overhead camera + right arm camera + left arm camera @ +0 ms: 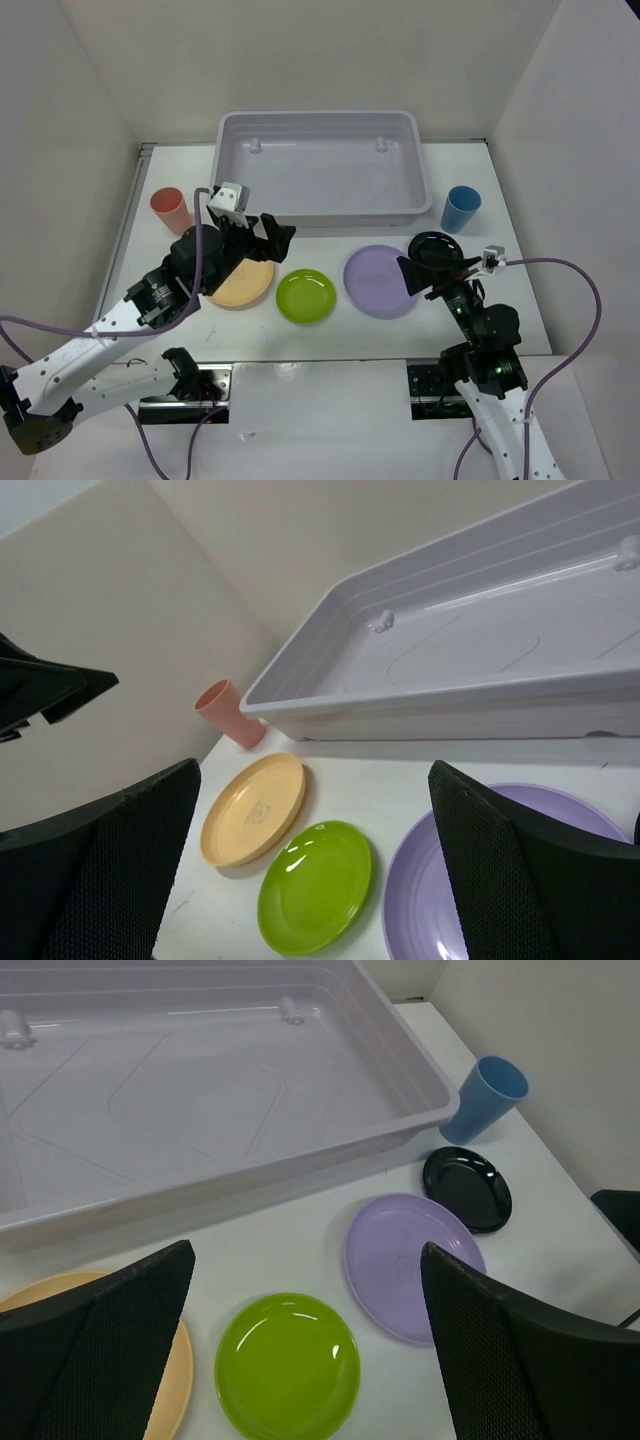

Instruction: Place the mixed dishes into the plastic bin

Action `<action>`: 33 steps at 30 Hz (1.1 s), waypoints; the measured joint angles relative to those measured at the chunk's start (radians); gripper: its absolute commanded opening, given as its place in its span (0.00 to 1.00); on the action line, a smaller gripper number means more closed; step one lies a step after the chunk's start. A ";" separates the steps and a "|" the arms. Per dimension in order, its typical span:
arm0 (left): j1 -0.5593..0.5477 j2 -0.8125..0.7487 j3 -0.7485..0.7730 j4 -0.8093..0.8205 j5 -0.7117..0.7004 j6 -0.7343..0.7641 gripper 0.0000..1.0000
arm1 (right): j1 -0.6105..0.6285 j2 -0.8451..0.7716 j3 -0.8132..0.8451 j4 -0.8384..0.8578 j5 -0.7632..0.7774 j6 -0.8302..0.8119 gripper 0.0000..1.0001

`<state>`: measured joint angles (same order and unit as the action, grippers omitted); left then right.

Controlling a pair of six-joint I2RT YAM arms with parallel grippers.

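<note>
My top cam looks down on the whole table [330, 340] from the near side. Both wrist cams sit well above the table, facing the plastic bin [250, 1175] and lime green plate [288, 1365].

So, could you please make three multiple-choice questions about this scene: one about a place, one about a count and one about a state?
1. Where does the blue cup stand?
A. On the table, to the right of the bin
B. Inside the bin
C. To the left of the bin

2. How many round plates lie on the table?
A. Two
B. Four
C. Six

3. In what state is the left gripper?
A. Shut on a cup
B. Shut on a plate
C. Open, holding nothing

Answers:
1. A: the top view shows it on the table beside the bin's right end.
2. B: there are the pale orange plate, the lime green plate, the lilac plate and the black plate.
3. C: the left wrist view shows its fingers wide apart with nothing between them.
</note>
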<state>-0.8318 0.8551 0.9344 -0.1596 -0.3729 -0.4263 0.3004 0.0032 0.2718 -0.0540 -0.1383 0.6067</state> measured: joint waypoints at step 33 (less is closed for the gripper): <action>0.174 0.212 -0.071 0.074 0.138 -0.004 0.68 | 0.035 1.048 0.525 -0.008 0.160 -0.099 0.83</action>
<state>-0.6575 1.0676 0.8635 -0.0856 -0.2352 -0.4301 0.3359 1.0515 0.7971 -0.0620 0.0216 0.5076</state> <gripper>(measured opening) 0.657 0.826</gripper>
